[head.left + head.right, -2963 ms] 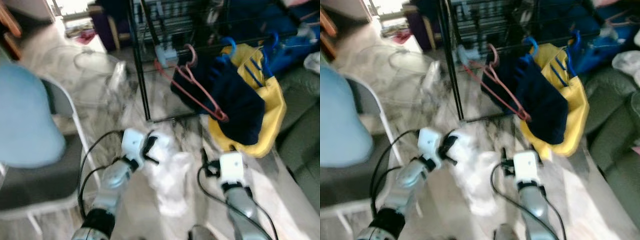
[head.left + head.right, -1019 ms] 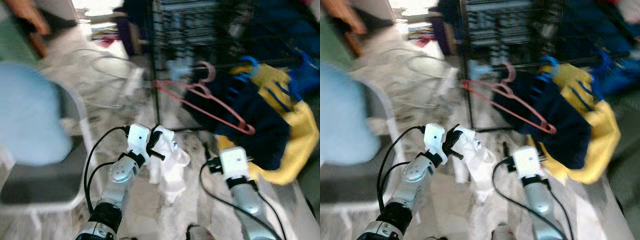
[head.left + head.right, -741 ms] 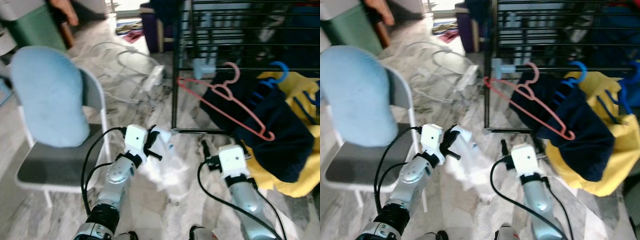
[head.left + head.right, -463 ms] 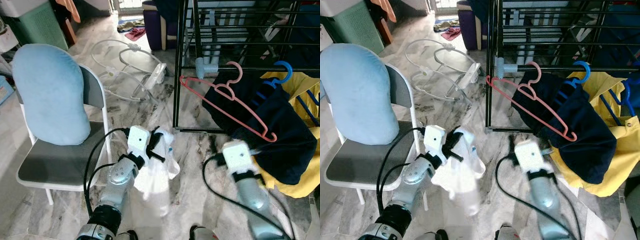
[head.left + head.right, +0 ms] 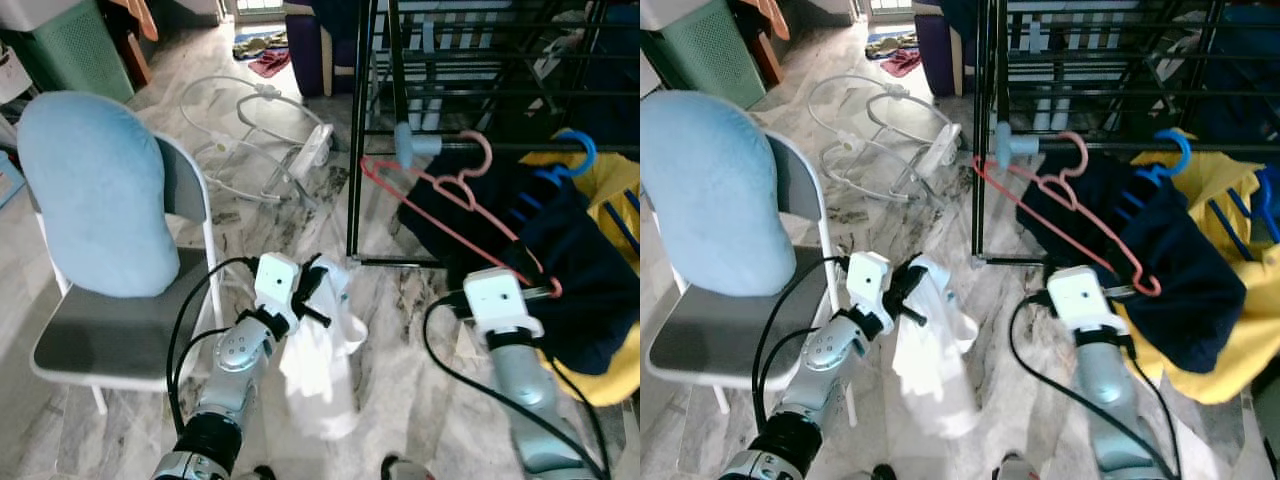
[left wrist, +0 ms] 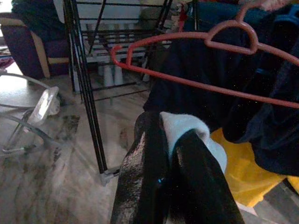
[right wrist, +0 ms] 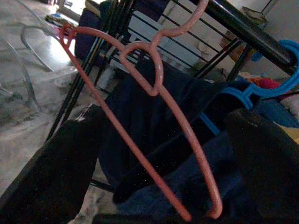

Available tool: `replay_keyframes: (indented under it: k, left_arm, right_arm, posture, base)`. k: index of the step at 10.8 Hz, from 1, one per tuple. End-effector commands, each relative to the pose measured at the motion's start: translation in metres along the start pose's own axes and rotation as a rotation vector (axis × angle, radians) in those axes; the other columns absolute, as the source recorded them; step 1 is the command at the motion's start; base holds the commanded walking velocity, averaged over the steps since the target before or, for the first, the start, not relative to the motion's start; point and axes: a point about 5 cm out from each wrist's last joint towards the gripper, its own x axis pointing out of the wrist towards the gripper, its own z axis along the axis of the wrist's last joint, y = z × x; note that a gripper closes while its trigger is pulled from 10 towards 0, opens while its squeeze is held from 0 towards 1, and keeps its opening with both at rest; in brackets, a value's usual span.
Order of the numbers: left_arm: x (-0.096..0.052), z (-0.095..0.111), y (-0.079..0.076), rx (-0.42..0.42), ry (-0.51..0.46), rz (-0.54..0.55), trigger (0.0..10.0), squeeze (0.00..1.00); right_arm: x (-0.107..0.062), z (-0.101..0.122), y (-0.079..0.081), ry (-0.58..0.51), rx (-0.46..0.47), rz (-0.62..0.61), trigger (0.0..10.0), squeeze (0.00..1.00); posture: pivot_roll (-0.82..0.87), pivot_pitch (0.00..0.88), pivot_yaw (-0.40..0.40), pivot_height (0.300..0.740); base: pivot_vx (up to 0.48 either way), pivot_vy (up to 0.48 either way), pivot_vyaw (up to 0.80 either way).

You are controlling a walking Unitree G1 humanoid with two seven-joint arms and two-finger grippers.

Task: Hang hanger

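Beside the rack (image 5: pixel 357 120), right fingers (image 7: pixel 56 168) spread around pink hanger (image 7: pixel 154 84).

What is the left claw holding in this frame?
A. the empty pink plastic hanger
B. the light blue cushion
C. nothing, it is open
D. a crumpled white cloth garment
D: the left claw is shut on a crumpled white cloth garment that droops toward the floor, while the empty pink plastic hanger hangs on the black metal rack.
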Motion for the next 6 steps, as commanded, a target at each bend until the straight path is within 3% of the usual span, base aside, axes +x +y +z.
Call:
replay_keyframes:
  k: [1, 4, 6]
  left_arm:
    - [-0.0011, 0.0043, -0.0004, 0.008, -0.023, -0.021, 10.0, 0.00]
    - [-0.0031, 0.0039, -0.0010, 0.007, -0.019, -0.028, 10.0, 0.00]
    - [-0.0041, 0.0026, -0.0005, 0.007, -0.009, -0.024, 10.0, 0.00]
  right_arm:
    - [0.0037, 0.0054, -0.0093, -0.016, 0.001, -0.024, 10.0, 0.00]
    - [0.0055, 0.0042, -0.0159, -0.017, -0.006, -0.013, 10.0, 0.00]
    - [0.0045, 0.0043, -0.0157, -0.016, -0.016, -0.018, 10.0, 0.00]
  posture:
    - [-0.23, 0.176, 0.077, 0.740]
    - [-0.23, 0.182, 0.080, 0.740]
    - [-0.23, 0.186, 0.079, 0.740]
  base:
    - [0.274, 0.000, 0.00]
    - [0.301, 0.000, 0.00]
    - [0.000, 0.000, 0.00]
